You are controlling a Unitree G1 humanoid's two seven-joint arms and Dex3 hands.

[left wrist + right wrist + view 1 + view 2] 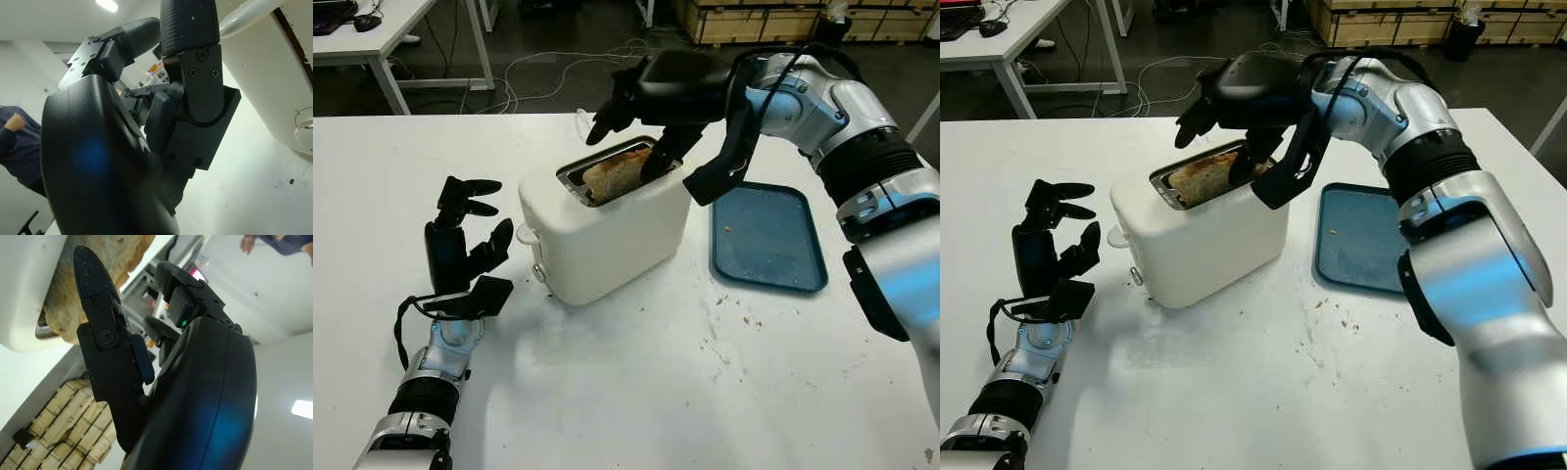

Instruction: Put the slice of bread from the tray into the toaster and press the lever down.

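A white toaster (607, 235) stands mid-table with a slice of bread (617, 168) in its slot, its browned top edge sticking up a little. My right hand (625, 147) hovers over the slot, open. One finger (658, 157) reaches down beside the bread, and the others are raised above the toaster's far left corner. In the right wrist view that finger (98, 318) lies along the bread (63, 308). The toaster's lever (524, 233) juts out at its left end. My left hand (484, 220) stands upright just left of the lever, mostly closed.
A blue tray (769, 235) with a few crumbs lies right of the toaster, and more crumbs dot the table in front of it. Desks, cables and wooden crates lie beyond the table's far edge. A person's dark sleeve (10, 127) is off to the side.
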